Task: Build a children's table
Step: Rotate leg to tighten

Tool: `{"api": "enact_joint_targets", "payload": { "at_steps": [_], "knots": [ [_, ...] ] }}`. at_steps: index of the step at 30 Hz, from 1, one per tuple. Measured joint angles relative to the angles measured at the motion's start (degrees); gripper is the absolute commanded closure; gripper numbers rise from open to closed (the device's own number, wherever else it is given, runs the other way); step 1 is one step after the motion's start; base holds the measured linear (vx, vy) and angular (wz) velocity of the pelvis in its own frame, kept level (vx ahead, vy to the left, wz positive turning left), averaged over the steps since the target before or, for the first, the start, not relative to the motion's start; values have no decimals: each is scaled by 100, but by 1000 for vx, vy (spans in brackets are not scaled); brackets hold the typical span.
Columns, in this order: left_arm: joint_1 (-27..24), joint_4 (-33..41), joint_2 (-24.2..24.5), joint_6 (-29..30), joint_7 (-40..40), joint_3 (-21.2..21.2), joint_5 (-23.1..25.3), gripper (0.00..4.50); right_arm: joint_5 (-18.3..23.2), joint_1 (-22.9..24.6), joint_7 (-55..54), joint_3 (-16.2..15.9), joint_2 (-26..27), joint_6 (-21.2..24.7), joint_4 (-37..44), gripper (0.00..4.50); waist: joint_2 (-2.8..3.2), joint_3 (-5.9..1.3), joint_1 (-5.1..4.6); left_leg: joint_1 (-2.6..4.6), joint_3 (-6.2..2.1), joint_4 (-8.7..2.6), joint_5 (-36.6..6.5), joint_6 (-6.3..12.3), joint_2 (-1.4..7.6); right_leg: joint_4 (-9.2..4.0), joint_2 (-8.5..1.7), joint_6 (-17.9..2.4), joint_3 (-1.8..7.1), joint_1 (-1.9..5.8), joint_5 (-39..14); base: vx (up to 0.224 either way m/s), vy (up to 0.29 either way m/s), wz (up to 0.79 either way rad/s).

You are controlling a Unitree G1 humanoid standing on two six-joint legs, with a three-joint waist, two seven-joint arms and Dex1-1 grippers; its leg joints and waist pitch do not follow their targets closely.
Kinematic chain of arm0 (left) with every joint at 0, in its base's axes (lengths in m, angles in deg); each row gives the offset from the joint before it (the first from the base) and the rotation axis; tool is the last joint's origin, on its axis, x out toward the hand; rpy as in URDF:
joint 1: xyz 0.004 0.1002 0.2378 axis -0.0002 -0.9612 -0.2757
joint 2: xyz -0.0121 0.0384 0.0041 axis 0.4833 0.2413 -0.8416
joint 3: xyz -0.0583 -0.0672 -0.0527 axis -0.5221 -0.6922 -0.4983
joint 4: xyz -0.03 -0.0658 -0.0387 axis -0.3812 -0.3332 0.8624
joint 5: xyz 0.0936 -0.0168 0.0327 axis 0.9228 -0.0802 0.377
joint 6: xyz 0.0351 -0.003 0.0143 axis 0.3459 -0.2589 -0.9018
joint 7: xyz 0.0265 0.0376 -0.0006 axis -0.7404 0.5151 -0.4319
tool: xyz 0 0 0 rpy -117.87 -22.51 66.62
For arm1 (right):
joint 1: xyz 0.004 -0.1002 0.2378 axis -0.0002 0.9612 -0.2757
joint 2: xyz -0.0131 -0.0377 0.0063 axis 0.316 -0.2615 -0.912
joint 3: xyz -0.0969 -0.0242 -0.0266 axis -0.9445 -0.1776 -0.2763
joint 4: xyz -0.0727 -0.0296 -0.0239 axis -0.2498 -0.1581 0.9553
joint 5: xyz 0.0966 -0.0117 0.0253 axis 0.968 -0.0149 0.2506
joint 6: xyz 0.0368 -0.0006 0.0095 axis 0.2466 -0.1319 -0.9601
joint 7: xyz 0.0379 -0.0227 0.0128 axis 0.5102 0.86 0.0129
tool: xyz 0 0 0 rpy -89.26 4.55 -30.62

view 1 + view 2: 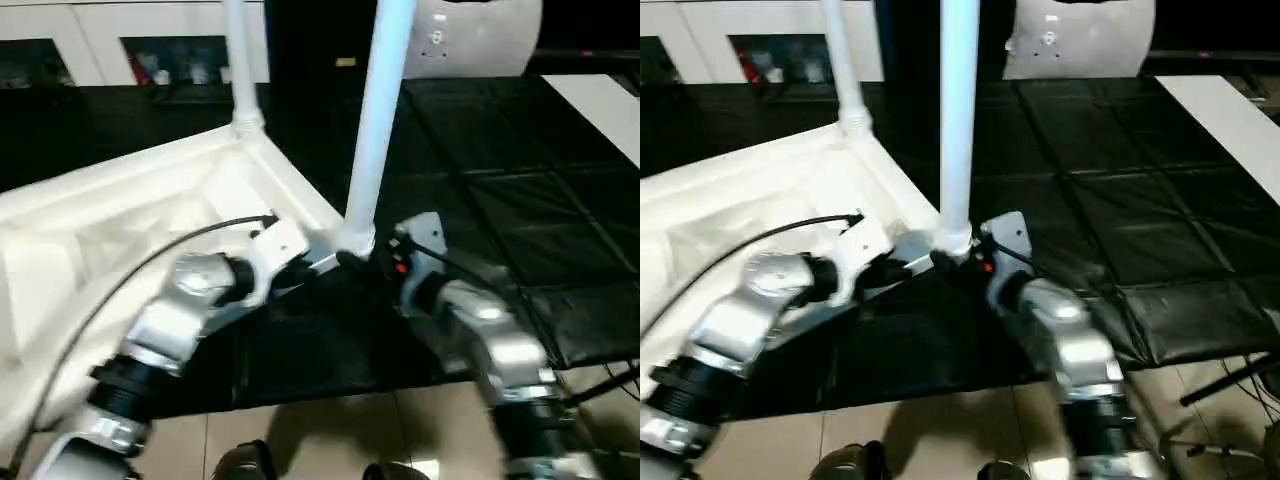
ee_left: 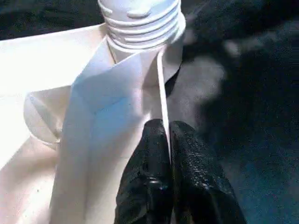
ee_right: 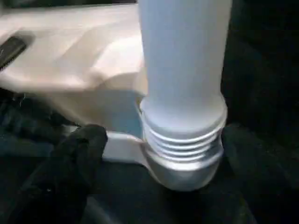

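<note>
Black workbench (image 1: 500, 200), table leg (image 1: 375, 120) upright

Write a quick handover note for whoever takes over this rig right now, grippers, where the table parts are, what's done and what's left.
Left gripper: shut on the table top's edge rib beside the near corner socket.
Right gripper: open, one finger each side of the near leg's threaded base, not clamped.
Table top: upside down on the black workbench.
Far leg: standing in its corner socket.
Near leg: upright in the near socket, several threads exposed, so not fully screwed in.
Left to do: finish turning the near leg; I cannot see the other two corners or legs.
</note>
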Motion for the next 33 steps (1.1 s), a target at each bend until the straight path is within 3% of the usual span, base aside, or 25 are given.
{"api": "enact_joint_targets", "payload": {
  "at_steps": [6,10,13,21,33],
  "knots": [
    [79,-330,321,-485,-1090,24,-321,450,105,-6,1410,-244,-696,-408,7,5,-1,1,132,0,1,17,-1,5,-10,8,-15,-6,-2,11,3,0,0,0],
    [244,-607,511,-833,-1686,189,-433,450,291,-162,2227,-416,-1075,-477,-28,5,-5,2,155,1,1,28,1,9,-10,16,-17,-18,-3,14,11,0,0,0],
    [393,-812,609,-1092,-2093,328,-439,450,295,-276,2752,-600,-1288,-816,-211,20,-6,1,167,2,1,31,2,10,-9,20,-17,-31,-3,15,19,0,0,0],
    [565,-1066,618,-1436,-2706,507,-463,450,273,-512,3473,-834,-1346,-1149,-790,71,-9,3,185,1,2,39,4,13,-9,21,-18,-50,-2,15,30,0,0,0],
    [645,-1168,604,-1586,-2901,599,-488,450,277,-656,3923,-987,-1354,-1202,-1035,171,-17,7,268,0,5,39,10,23,-7,21,-18,-50,-3,12,30,0,0,0]
  ]
}}
